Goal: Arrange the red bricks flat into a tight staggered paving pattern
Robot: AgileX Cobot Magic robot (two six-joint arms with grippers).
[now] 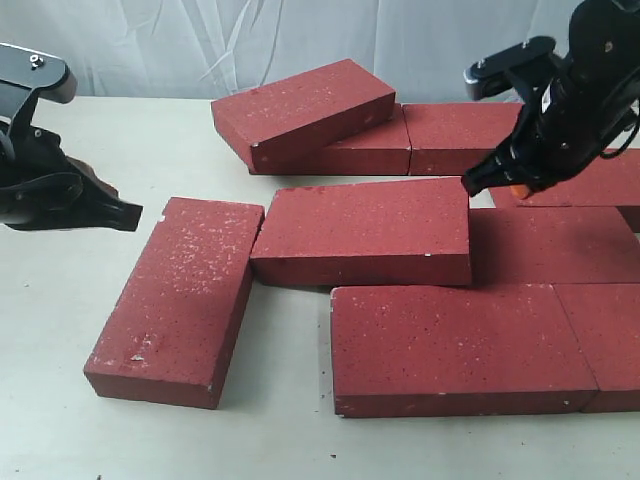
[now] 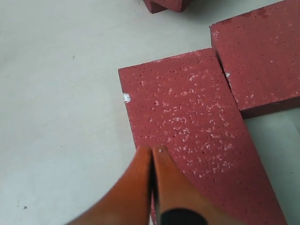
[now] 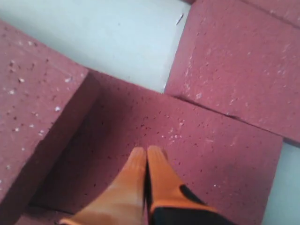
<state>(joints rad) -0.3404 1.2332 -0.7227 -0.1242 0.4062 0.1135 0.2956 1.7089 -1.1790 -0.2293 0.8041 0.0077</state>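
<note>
likely a robotics lab: bare pale tabletop [image 1: 60, 420], creased white sheet [image 1: 300, 40] as backdrop, black robot arms [image 1: 585, 90] at either side.

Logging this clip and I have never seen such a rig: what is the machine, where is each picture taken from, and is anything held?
This is a robot with two arms. The wide picture comes from a camera off the arms; the other two look out from each wrist. The left end effector and the right end effector both have orange fingers pressed shut, holding nothing. On a pale table lie red bricks. Most lie flat; the rear brick leans on its neighbours, and a loose brick sits askew at the left.
</note>
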